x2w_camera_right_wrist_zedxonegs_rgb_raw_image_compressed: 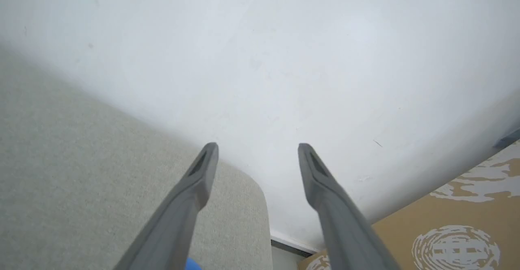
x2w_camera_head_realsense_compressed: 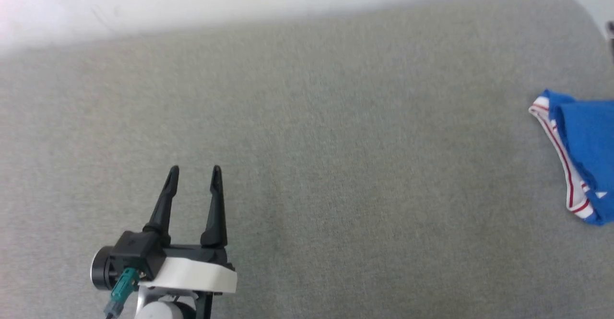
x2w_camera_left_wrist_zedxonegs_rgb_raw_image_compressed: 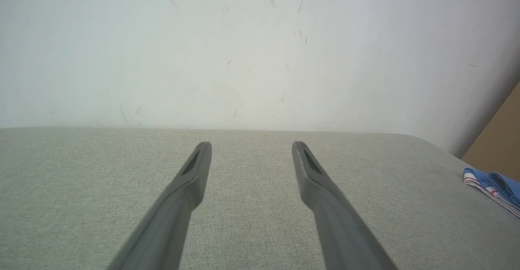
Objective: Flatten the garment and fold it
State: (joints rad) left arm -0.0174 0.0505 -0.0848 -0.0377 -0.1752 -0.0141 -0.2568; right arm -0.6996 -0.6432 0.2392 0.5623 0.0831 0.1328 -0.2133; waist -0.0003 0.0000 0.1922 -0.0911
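The grey fabric-covered bench (x2w_camera_head_realsense_compressed: 336,141) took up most of the head view, its far edge running along a white wall (x2w_camera_left_wrist_zedxonegs_rgb_raw_image_compressed: 260,50) with a few faint scuff marks. In the right wrist view the bench ended in a rounded corner, and past it, lower down, stood a brown cardboard box (x2w_camera_right_wrist_zedxonegs_rgb_raw_image_compressed: 447,229) printed with white shapes.

The garment (x2w_camera_head_realsense_compressed: 583,151) lay bunched on the bench at the far right edge of the head view, partly cut off by the frame. It was royal blue with a white band carrying red stripes along the side facing the middle of the bench. The left wrist view caught it as a small blue, white and red heap (x2w_camera_left_wrist_zedxonegs_rgb_raw_image_compressed: 493,184) at the right edge, near the bench's rounded end. A sliver of blue also showed at the bottom of the right wrist view.

The left hand (x2w_camera_head_realsense_compressed: 194,168) sat at the lower left, well apart from the garment, its two dark fingers spread and gripping nothing, above bare fabric. The right hand (x2w_camera_right_wrist_zedxonegs_rgb_raw_image_compressed: 257,145) was likewise spread and empty, its fingers reaching over the bench corner towards the wall.
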